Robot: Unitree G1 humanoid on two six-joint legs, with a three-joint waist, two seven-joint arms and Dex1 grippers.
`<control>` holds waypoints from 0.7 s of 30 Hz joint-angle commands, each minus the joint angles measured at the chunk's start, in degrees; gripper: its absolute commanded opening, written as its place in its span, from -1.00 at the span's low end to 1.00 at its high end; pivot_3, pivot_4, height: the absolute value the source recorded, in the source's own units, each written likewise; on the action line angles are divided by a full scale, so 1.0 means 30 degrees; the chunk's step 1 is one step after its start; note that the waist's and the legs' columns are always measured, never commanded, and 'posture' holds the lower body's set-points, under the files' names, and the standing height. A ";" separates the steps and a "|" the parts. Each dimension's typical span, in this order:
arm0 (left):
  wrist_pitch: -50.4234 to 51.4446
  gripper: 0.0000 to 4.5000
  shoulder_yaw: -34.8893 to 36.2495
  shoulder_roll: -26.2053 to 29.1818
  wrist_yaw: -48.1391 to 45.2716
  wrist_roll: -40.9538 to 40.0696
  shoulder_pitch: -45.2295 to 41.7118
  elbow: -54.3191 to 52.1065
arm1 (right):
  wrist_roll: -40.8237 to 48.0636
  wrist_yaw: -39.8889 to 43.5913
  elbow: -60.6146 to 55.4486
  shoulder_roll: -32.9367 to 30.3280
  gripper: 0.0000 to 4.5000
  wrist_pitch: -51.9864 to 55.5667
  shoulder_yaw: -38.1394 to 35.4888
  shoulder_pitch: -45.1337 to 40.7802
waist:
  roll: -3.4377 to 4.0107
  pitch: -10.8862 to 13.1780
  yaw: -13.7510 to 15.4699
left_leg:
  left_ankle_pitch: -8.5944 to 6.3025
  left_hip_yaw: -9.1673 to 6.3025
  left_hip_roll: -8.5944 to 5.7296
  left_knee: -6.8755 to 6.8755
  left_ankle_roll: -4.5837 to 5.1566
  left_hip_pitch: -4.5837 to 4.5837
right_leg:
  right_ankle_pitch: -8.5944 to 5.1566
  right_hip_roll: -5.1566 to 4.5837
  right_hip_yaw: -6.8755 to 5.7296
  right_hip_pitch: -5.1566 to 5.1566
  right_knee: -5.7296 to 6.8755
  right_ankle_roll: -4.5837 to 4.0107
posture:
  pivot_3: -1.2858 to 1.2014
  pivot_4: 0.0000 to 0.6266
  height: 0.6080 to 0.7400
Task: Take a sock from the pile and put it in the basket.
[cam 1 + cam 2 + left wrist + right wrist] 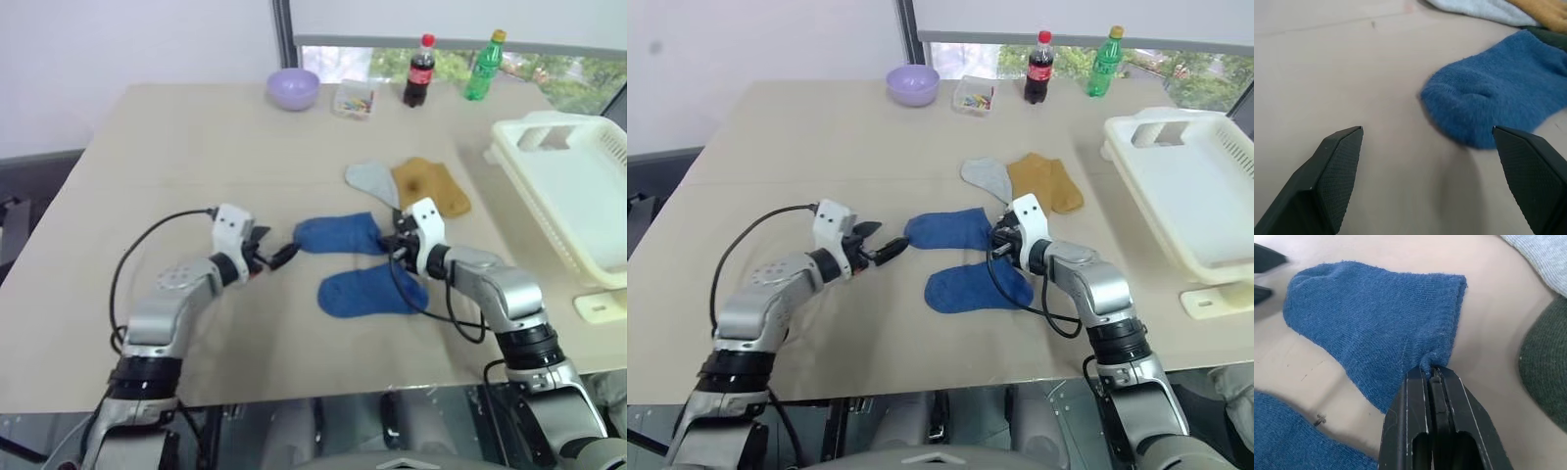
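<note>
A royal-blue sock [338, 235] lies flat in the middle of the table. My right gripper [397, 241] is shut on the edge of its cuff [1436, 357], pinching a small fold. My left gripper [280, 254] is open, its tips just short of the sock's toe [1484, 107], low over the table. A second blue sock [367, 291] lies just in front of the first. Behind them, the pile [407, 186] holds a pale grey sock [370, 179], a mustard sock [433, 188] and a dark green one [1545, 362]. The cream basket [578, 186] stands at the table's right edge.
Along the far edge stand a lilac bowl [294, 88], a small clear box [354, 100], a cola bottle [420, 70] and a green bottle [485, 66]. Cables hang from both wrists.
</note>
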 commanded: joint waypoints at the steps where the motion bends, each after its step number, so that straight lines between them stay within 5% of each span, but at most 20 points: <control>1: -0.0201 1.00 -0.0553 0.0052 0.0136 0.1068 -0.1164 0.0959 | -0.0204 0.0212 -0.0193 0.0066 -0.99 -0.0299 0.0254 0.0179 | 0.0000 0.0000 0.0021 | 0.0001 -0.0005 0.0001 0.0000 -0.0001 0.0006 | -0.0006 0.0002 0.0000 0.0002 0.0002 -0.0011 | 0.03 -0.52 0.84; 8: -0.1413 1.00 -0.1821 0.0479 -0.0909 0.2831 -0.1697 0.2127 | -0.0491 0.0121 -0.0243 0.0168 -0.99 -0.0513 0.0223 0.0400 | -0.0001 -0.0002 0.0005 | 0.0010 -0.0008 0.0001 0.0001 -0.0016 0.0012 | -0.0014 0.0004 0.0004 0.0003 0.0018 -0.0029 | 0.03 -0.52 0.84; 13: -0.1125 0.20 -0.1816 0.0639 -0.1405 0.2998 -0.1232 0.1937 | -0.0599 0.0091 -0.0351 0.0116 -1.00 -0.0639 0.0128 0.0588 | -0.0004 -0.0004 0.0008 | 0.0011 -0.0005 0.0002 0.0001 -0.0018 0.0016 | -0.0017 0.0001 0.0006 0.0003 0.0025 -0.0034 | 0.03 -0.52 0.84; 19: -0.0286 -0.98 -0.1650 0.0432 -0.1652 0.2728 -0.0787 0.1697 | -0.0665 0.0088 -0.0480 0.0217 -1.00 -0.0620 0.0136 0.0631 | -0.0003 -0.0009 0.0000 | 0.0012 -0.0008 0.0003 0.0001 -0.0019 0.0030 | -0.0018 0.0001 0.0006 0.0004 0.0045 -0.0035 | 0.03 -0.52 0.84; 21: -0.0366 -0.98 -0.1606 0.0426 -0.1683 0.2780 -0.0562 0.1662 | -0.0677 0.0096 -0.0552 0.0259 -1.00 -0.0619 0.0162 0.0636 | -0.0003 -0.0012 -0.0006 | 0.0013 -0.0008 0.0004 0.0002 -0.0020 0.0033 | -0.0019 0.0001 0.0008 0.0003 0.0053 -0.0036 | 0.03 -0.52 0.84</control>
